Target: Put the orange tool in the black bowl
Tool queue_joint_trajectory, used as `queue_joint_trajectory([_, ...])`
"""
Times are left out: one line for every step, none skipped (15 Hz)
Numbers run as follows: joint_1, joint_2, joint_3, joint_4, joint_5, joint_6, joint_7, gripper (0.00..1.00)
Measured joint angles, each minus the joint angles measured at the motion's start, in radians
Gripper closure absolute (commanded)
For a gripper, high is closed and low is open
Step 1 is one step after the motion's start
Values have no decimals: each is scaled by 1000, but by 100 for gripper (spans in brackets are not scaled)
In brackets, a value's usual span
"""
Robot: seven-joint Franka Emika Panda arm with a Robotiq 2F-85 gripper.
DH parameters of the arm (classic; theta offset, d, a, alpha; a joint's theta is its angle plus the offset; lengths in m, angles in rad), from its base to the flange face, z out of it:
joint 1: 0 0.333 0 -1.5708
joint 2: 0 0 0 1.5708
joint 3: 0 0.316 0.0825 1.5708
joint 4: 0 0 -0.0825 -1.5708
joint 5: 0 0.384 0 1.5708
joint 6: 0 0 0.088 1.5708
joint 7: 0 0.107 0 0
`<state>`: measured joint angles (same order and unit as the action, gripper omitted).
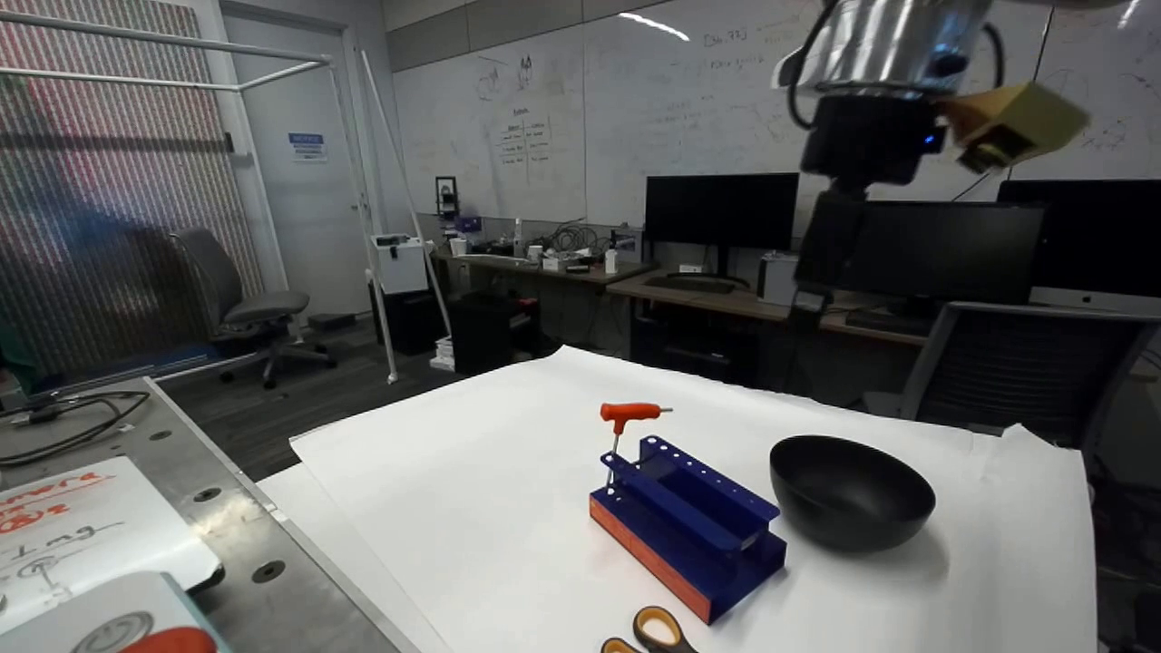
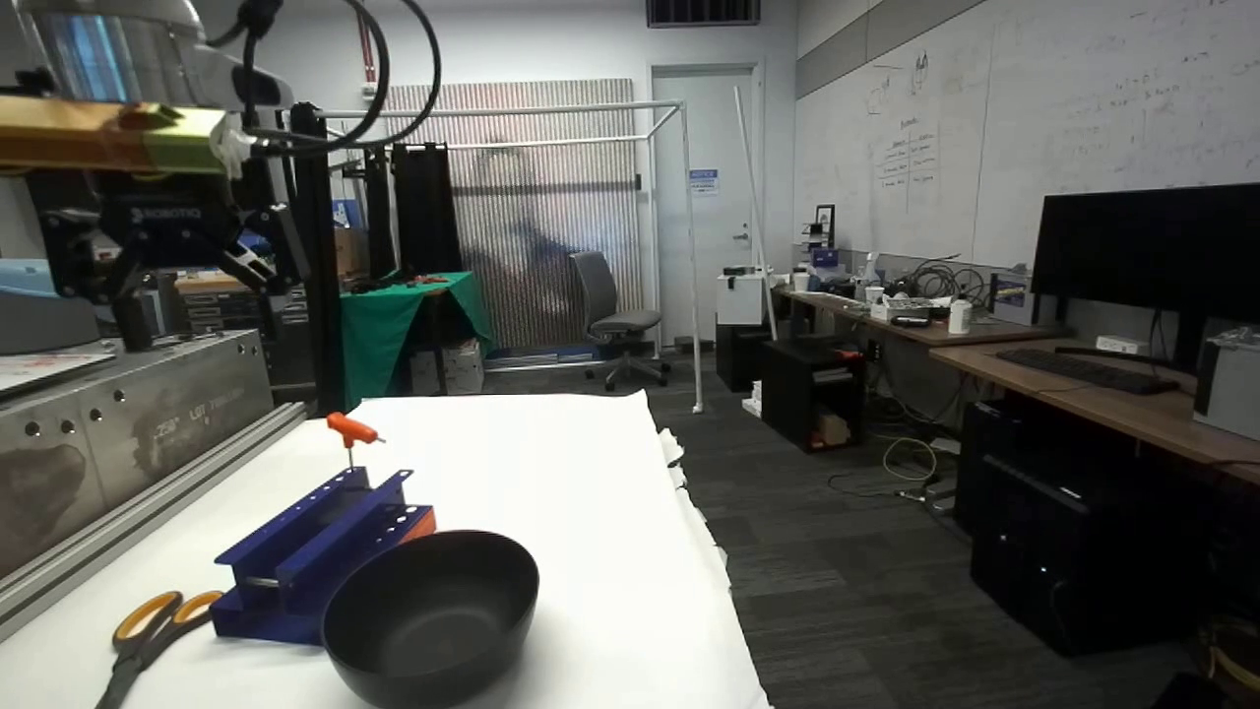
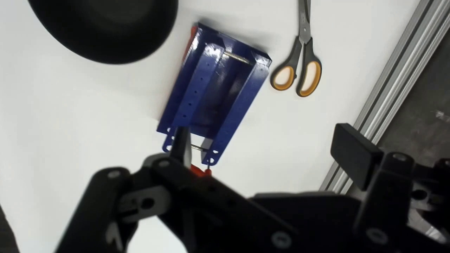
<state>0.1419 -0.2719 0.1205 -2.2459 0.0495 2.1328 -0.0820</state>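
Note:
The orange tool [image 1: 629, 413] stands upright in a hole at one end of the blue rack [image 1: 635, 535], handle up and thin shaft down. It also shows in an exterior view [image 2: 351, 429]. In the wrist view only part of its orange handle [image 3: 199, 171] shows; a finger hides the rest. The black bowl [image 1: 851, 494] sits beside the rack and looks empty in an exterior view [image 2: 433, 620]. It is partly cut off in the wrist view [image 3: 109, 31]. My gripper [image 3: 269, 149] is wide open and empty, high above the table. It also shows in both exterior views [image 1: 807, 299] [image 2: 207, 286].
Scissors [image 3: 303, 59] with orange-lined handles lie on the white-covered table beside the rack, on the side away from the bowl. A metal rail [image 3: 383, 102] and a metal block [image 2: 148, 423] run along one table edge. Monitors [image 1: 721, 210] and desks stand beyond the table.

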Motion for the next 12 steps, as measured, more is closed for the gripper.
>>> queue_joint_trajectory([7,64,17,37,0,34,1,0])
queue_joint_trajectory([13,121,31,69,-5,67,4,0])
queue_joint_trajectory([18,182,45,102,-17,102,11,0])
queue_joint_trajectory([22,241,57,135,-39,132,25,0])
queue_joint_trajectory([26,298,64,169,-66,154,39,0])
queue_joint_trajectory([31,352,67,203,-94,169,54,0])
queue_joint_trajectory([35,400,67,238,-121,173,63,0])
queue_joint_trajectory([36,443,67,272,-149,173,70,0])
queue_joint_trajectory([38,481,65,304,-179,173,75,0])
queue_joint_trajectory([39,511,61,331,-205,172,77,0])
queue_joint_trajectory([39,534,58,354,-220,170,77,0])
queue_joint_trajectory([39,550,53,372,-227,166,75,0])
